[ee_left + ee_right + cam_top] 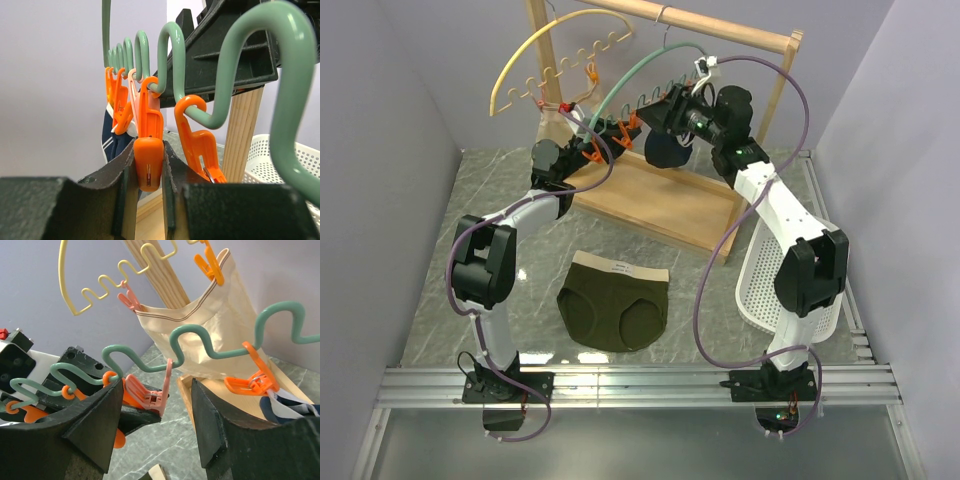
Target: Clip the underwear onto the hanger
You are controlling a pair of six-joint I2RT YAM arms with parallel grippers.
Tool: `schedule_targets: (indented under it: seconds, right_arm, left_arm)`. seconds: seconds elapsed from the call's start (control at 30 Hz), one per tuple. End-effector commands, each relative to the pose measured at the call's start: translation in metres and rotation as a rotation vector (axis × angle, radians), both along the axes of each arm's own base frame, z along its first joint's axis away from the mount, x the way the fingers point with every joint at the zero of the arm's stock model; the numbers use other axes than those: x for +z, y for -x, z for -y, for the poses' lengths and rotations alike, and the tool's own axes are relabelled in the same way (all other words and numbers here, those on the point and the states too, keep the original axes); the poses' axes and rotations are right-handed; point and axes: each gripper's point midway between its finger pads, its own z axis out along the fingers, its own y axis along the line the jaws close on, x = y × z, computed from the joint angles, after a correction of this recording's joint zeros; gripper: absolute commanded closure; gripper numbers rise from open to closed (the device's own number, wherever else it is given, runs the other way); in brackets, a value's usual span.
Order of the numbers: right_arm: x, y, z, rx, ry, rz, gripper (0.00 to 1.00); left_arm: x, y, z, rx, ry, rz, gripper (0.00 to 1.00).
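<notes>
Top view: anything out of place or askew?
Olive underwear lies flat on the table, unclipped, while the left tool pinches an orange clip on the teal hanger.

Underwear (615, 308) flat on table (550, 250), front centre; hanger (632, 72) on rack (660, 200) behind; basket (760, 280) right.

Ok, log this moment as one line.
left hand: shut on orange clip of hanger | right hand: open, at hanger, holding nothing | underwear: flat on table, unclipped
</notes>
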Motion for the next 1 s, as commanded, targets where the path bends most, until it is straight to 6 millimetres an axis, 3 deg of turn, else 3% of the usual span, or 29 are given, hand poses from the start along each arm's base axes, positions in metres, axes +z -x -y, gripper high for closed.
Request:
schedule_targets:
  seconds: [0.0, 0.53, 0.97]
  right_arm:
    - [0.002, 0.002, -0.008, 0.011, -0.015, -0.016, 0.36]
    - [-0.009, -0.017, -0.010, -0.064, -0.007, -0.049, 0.38]
    - [-0.007, -0.012, -0.023, -0.063, -0.029, -0.056, 0.38]
  left_arm:
    - [0.022, 0.008, 0.001, -0.030, 0.018, 0.060, 1.00]
    - [0.020, 0.008, 0.002, -0.032, 0.012, 0.061, 1.00]
    - [0.021, 0.007, 0.002, -0.027, 0.011, 0.063, 1.00]
